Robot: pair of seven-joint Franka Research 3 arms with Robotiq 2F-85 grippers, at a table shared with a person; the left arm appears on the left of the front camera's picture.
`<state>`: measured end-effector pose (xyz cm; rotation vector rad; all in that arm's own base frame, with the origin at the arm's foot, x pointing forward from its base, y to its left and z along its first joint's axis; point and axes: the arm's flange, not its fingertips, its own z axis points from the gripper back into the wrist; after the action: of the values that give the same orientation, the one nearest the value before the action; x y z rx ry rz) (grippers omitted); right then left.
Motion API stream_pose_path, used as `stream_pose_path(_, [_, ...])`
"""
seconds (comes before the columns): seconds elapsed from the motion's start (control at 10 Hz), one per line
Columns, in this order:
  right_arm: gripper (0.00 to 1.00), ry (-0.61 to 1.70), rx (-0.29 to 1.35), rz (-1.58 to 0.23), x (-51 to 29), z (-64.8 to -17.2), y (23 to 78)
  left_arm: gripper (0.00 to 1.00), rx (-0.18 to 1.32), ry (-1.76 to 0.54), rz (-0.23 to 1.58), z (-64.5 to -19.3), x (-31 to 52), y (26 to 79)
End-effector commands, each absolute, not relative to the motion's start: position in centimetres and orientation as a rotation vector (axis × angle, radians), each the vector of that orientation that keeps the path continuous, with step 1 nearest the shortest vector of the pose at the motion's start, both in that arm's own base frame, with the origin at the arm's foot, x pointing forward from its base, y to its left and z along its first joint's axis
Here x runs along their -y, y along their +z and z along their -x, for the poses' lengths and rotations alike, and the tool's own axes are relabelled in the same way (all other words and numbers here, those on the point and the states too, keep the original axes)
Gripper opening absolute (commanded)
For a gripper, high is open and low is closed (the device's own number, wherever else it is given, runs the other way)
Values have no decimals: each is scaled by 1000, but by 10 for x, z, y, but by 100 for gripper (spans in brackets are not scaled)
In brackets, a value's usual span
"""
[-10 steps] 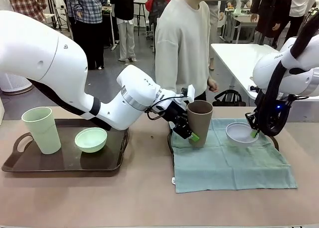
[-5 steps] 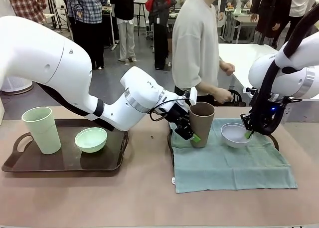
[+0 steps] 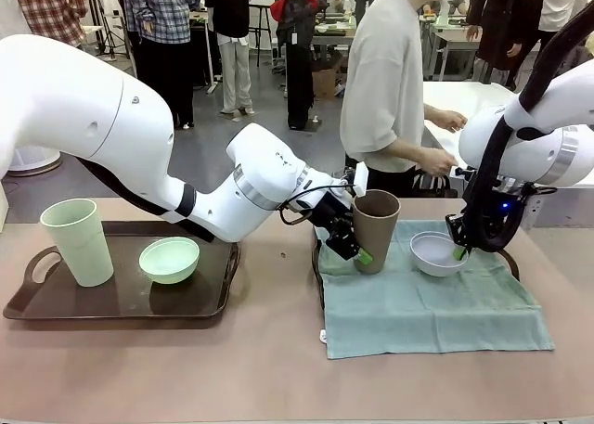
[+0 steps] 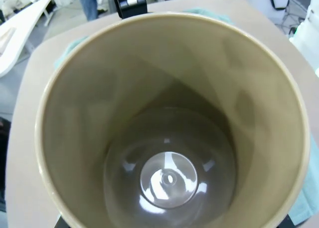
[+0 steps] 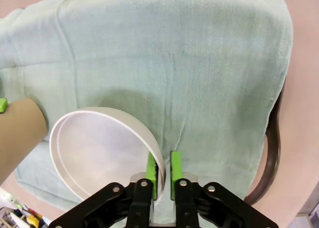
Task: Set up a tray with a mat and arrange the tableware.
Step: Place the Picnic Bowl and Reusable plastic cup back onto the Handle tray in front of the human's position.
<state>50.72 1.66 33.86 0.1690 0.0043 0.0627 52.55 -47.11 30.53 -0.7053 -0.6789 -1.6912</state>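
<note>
A: Left gripper [image 3: 367, 248] flanking brown cup [image 3: 376, 215], one green pad low on its near side; clamped or slack, impossible to tell. Right gripper [image 5: 163, 170]?
B: Pads close either side of white bowl's [image 5: 99, 153] right rim; pinching or just freed, impossible to tell. Both pieces on mat [image 3: 436, 308], cup left, bowl right, near but apart.
A: Handling?
B: Likely light, stiff and smooth, so probably slippery. Best taken across the cup's body, low down; bowl by its thin rim, gently, in case of breakage.
A: Underneath?
B: Soft green cloth, wrinkled, draped over dark tray [image 5: 271, 148], liable to drag. Second tray [image 3: 37, 308] far left, holding green cup [image 3: 79, 243] and green bowl [image 3: 170, 259]. Tan table [image 3: 269, 368] below.
A: Room?
B: Person [image 3: 385, 71] at far side, turned right; others farther back in a busy hall.
</note>
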Motion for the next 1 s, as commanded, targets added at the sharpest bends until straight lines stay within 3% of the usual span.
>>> stream_pose_path(0.0, [55, 70, 2, -172, -15, -510, 337, 100, 667, -1690, 688, -525, 471, 307])
stream_pose_path(0.1, [89, 66, 10, -154, -15, -506, 342, 100, 650, -1691, 670, -523, 470, 309])
stream_pose_path(0.2, [75, 59, 19, -145, -13, -502, 351, 100, 626, -1692, 666, -522, 466, 311])
stream_pose_path(0.3, [100, 61, 24, -137, -10, -494, 362, 100, 590, -1666, 683, -522, 461, 314])
stream_pose_path(0.4, [95, 55, 36, -133, -6, -487, 374, 100, 567, -1641, 698, -522, 454, 318])
stream_pose_path(0.5, [100, 57, 53, -127, -2, -478, 387, 100, 530, -1570, 687, -520, 444, 322])
stream_pose_path(0.7, [100, 52, 61, -116, 0, -464, 404, 100, 478, -1489, 680, -520, 427, 336])
stream_pose_path(0.9, [100, 72, 68, -73, -3, -441, 437, 100, 315, -1491, 569, -505, 402, 370])
